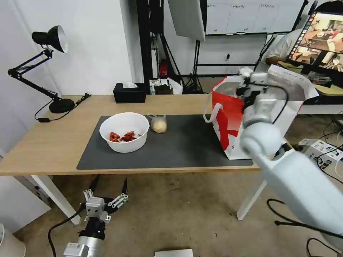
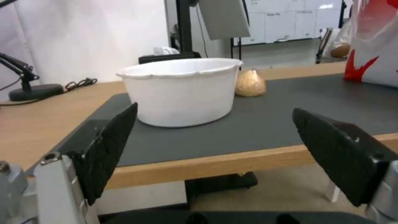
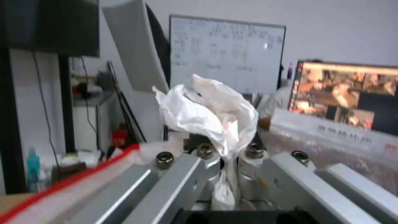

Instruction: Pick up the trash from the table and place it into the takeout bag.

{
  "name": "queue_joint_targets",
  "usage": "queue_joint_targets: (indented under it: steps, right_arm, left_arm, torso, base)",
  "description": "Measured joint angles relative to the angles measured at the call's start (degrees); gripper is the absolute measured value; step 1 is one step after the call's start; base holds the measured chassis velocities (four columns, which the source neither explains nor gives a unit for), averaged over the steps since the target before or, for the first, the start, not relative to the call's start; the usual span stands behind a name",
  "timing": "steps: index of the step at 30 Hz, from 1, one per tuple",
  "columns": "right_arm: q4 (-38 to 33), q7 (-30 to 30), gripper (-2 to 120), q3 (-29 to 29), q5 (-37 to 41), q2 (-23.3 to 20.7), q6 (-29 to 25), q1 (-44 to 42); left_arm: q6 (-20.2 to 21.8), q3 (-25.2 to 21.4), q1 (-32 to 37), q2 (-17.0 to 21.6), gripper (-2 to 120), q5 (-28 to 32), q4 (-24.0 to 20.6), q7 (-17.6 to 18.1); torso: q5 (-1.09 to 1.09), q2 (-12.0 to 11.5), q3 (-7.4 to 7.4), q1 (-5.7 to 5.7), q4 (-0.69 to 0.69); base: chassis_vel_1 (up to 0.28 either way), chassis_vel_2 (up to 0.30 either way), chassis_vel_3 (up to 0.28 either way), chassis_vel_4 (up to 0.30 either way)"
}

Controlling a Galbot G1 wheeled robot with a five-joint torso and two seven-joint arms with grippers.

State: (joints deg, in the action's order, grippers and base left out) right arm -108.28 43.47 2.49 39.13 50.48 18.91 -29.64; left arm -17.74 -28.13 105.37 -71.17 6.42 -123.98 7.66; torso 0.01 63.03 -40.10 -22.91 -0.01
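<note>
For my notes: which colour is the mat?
Dark grey mat; head view shows it best.

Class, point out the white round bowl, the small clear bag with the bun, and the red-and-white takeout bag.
white round bowl [image 1: 124, 137]: head view, front wall.
small clear bag with pale bun [image 1: 159, 125]: head view, bun.
red-and-white takeout bag [image 1: 225, 125]: head view, red side panel.

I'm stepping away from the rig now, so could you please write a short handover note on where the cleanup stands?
Right end effector: shut on the crumpled white napkin, held over the open takeout bag at the mat's right end.
Left end effector: open, empty, low in front of the table, facing the white bowl.
Done: napkin lifted, not yet released.
Left: drop the napkin; bag the bowl with red scraps and the bagged bun, both on the mat.
</note>
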Motion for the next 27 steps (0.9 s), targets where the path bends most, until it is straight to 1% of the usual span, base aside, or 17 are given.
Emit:
queue_joint_targets:
  steps: [3,4,6,7,10,11,13,16,17,19,20,22,23,25,26,27]
  right_arm:
    - [1.7,0.0,0,-0.1,2.2,-0.3,1.6,0.4]
    - [2.4,-0.3,3,-0.3,2.8,-0.4,2.1,0.4]
    - [2.8,-0.5,12,-0.5,3.9,-0.4,3.4,0.4]
    - [2.8,-0.5,12,-0.5,3.9,-0.4,3.4,0.4]
    - [2.5,-0.8,27,-0.6,5.3,-0.5,5.4,0.5]
    - [2.5,-0.8,27,-0.6,5.3,-0.5,5.4,0.5]
    - [2.5,-0.8,38,-0.7,5.8,-0.5,6.0,0.9]
    - [2.5,-0.8,44,-0.9,6.1,-0.3,6.1,1.1]
    - [2.6,-0.8,51,-0.9,6.3,-0.2,6.2,1.3]
    - [2.7,-0.8,61,-0.9,6.7,-0.1,6.2,1.6]
    - [2.7,-0.8,61,-0.9,6.7,-0.1,6.2,1.6]
    - [2.9,-0.8,69,-0.9,7.1,-0.1,6.2,1.8]
    - [2.9,-0.8,69,-0.9,7.1,-0.1,6.2,1.8]
    - [3.0,-0.8,82,-1.1,7.3,-0.1,6.1,2.2]
    - [3.0,-0.9,85,-1.1,7.5,-0.1,6.0,2.4]
    - [3.0,-0.9,85,-1.1,7.5,-0.1,6.0,2.4]
  left_arm:
    - [0.1,0.2,0.1,0.0,100,0.0,-0.2,0.0]
    - [0.1,0.2,0.1,0.0,100,0.0,-0.2,0.0]
    - [0.2,0.3,0.1,0.0,100,0.0,-0.2,0.0]
    - [0.2,0.3,0.1,0.0,100,0.0,-0.2,0.0]
    - [0.4,0.5,0.2,-0.1,100,0.9,-0.5,0.0]
    - [0.4,0.5,0.2,-0.1,100,0.9,-0.5,0.0]
    - [1.2,0.8,0.2,-0.4,100,2.8,-1.3,0.0]
    - [1.5,1.0,0.1,-0.5,100,3.3,-1.5,0.0]
    - [1.6,1.2,0.0,-0.5,100,3.4,-1.6,0.0]
    - [1.7,1.2,-0.3,-0.3,100,3.6,-1.5,0.0]
    - [1.7,1.2,-0.3,-0.3,100,3.6,-1.5,0.0]
    - [1.7,1.1,-0.4,-0.1,100,3.7,-1.3,0.0]
    - [1.7,1.1,-0.4,-0.1,100,3.7,-1.3,0.0]
    - [1.7,1.1,-0.5,0.1,100,3.9,-1.0,0.0]
    - [1.8,1.1,-0.6,0.1,100,4.0,-1.0,0.0]
    - [1.8,1.1,-0.6,0.1,100,4.0,-1.0,0.0]
  torso:
    - [0.00,0.0,-0.01,-0.01,0.01]
    - [0.00,0.0,-0.01,0.00,0.00]
    - [0.01,0.0,-0.01,0.00,0.01]
    - [0.01,0.0,-0.01,0.00,0.01]
    - [-0.01,0.0,-0.01,0.00,0.01]
    - [-0.01,0.0,-0.01,0.00,0.01]
    - [-0.01,0.0,0.00,0.00,0.01]
    - [0.00,0.0,-0.01,0.00,0.01]
    - [-0.01,0.0,-0.01,0.00,0.01]
    - [-0.01,0.0,-0.01,0.00,0.01]
    - [-0.01,0.0,-0.01,0.00,0.01]
    - [-0.01,0.0,-0.01,0.00,0.00]
    - [-0.01,0.0,-0.01,0.00,0.00]
    - [-0.01,0.0,0.00,0.00,0.01]
    - [-0.01,0.0,0.00,0.00,0.01]
    - [-0.01,0.0,0.00,0.00,0.01]
  base:
    - [0.000,0.000,0.000,0.000]
    - [0.000,0.000,0.000,0.000]
    - [0.000,0.000,0.000,0.000]
    - [0.000,0.000,0.000,0.000]
    - [0.000,0.000,0.000,0.000]
    - [0.000,0.000,0.000,0.000]
    - [0.000,0.000,0.000,0.000]
    - [0.000,0.000,0.000,0.000]
    - [0.000,0.000,0.000,0.000]
    - [0.000,0.000,0.000,0.000]
    - [0.000,0.000,0.000,0.000]
    - [0.000,0.000,0.000,0.000]
    - [0.000,0.000,0.000,0.000]
    - [0.000,0.000,0.000,0.000]
    - [0.000,0.000,0.000,0.000]
    - [0.000,0.000,0.000,0.000]
